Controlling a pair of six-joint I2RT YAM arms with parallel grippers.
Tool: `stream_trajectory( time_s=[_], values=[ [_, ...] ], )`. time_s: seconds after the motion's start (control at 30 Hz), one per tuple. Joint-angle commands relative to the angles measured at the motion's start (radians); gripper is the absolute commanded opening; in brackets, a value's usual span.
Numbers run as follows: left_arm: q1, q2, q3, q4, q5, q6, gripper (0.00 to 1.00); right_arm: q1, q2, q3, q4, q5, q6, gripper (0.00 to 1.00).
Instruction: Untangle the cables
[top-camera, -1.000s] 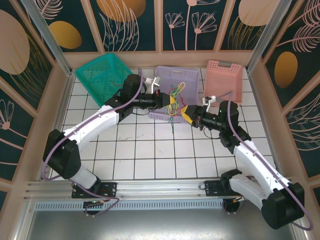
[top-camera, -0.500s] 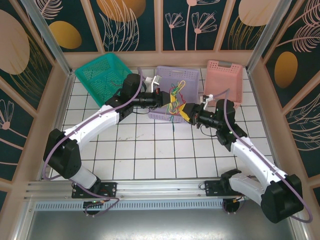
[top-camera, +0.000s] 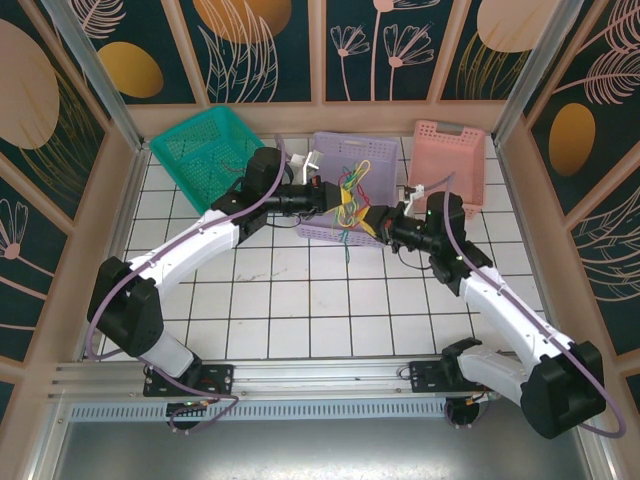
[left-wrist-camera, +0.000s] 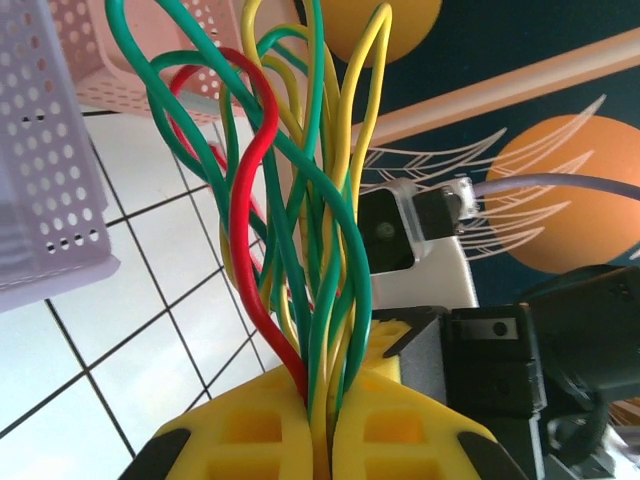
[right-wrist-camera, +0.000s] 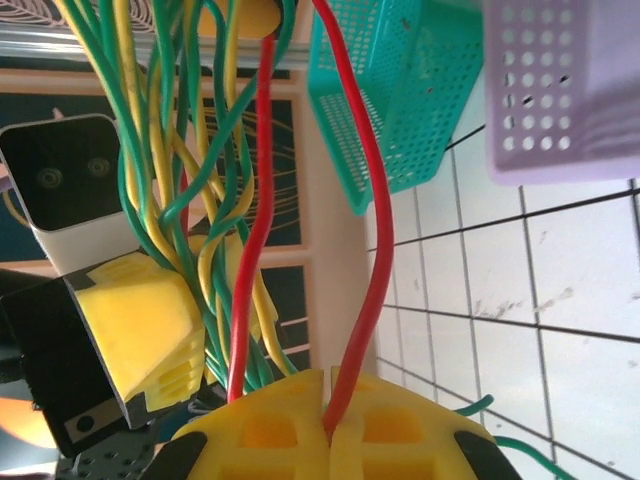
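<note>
In the overhead view, the left tool (top-camera: 343, 208) and the right tool (top-camera: 371, 223) are meeting almost tip to tip above the table (top-camera: 300, 300), at the near edge of the lilac basket (top-camera: 330, 142). The cables (top-camera: 352, 185) are looping up between and just beyond the two tips. Both forearms are reaching in low and nearly level, the left from the left and the right from the right, so neither is clearly nearer. In the left wrist view, the left tool (left-wrist-camera: 322, 425) is clamping narrow on the cables (left-wrist-camera: 315, 250), green, yellow and red together. They are fanning straight out ahead of its fingers, with the red cable (left-wrist-camera: 250, 200) bending off to one side of the bundle. In the right wrist view, the right tool (right-wrist-camera: 328, 410) is pinching the red cable (right-wrist-camera: 378, 210) alone in the slit between its closed fingers. That strand is running lengthwise straight ahead of the tips. The remaining cables (right-wrist-camera: 190, 150) are hanging twisted to one side of it, gathered at the left tool (right-wrist-camera: 140, 315) just beside. Judging from this, the coming move is turning on drawing the red cable back along the right tool's own axis, away from the left tool, while the left is anchoring the rest.
</note>
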Motion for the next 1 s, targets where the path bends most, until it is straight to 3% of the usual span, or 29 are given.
stream_trajectory(
  time_s=[0.0,0.13,0.47,0.6,0.7,0.83,0.97],
  values=[
    [0.009,-0.020,0.054,-0.075,-0.098,0.047,0.00,-0.008,-0.017,0.063,-0.252,0.115,-0.121,0.00],
    [0.056,-0.075,0.040,-0.141,-0.226,0.056,0.00,-0.046,-0.047,0.059,-0.432,0.161,-0.178,0.00],
    [0.093,-0.110,0.045,-0.294,-0.268,0.178,0.00,-0.198,-0.108,0.060,-0.567,0.168,-0.252,0.00],
    [0.099,-0.095,0.100,-0.415,-0.293,0.287,0.00,-0.229,-0.056,0.129,-0.644,0.179,-0.386,0.00],
    [0.104,-0.065,0.163,-0.549,-0.324,0.400,0.00,-0.230,-0.005,0.213,-0.764,0.269,-0.529,0.00],
    [0.103,-0.037,0.172,-0.611,-0.230,0.502,0.00,-0.239,0.013,0.271,-0.822,0.365,-0.608,0.00],
    [0.098,-0.026,0.106,-0.680,-0.153,0.596,0.00,-0.224,0.046,0.328,-0.770,0.317,-0.626,0.00]
  ],
)
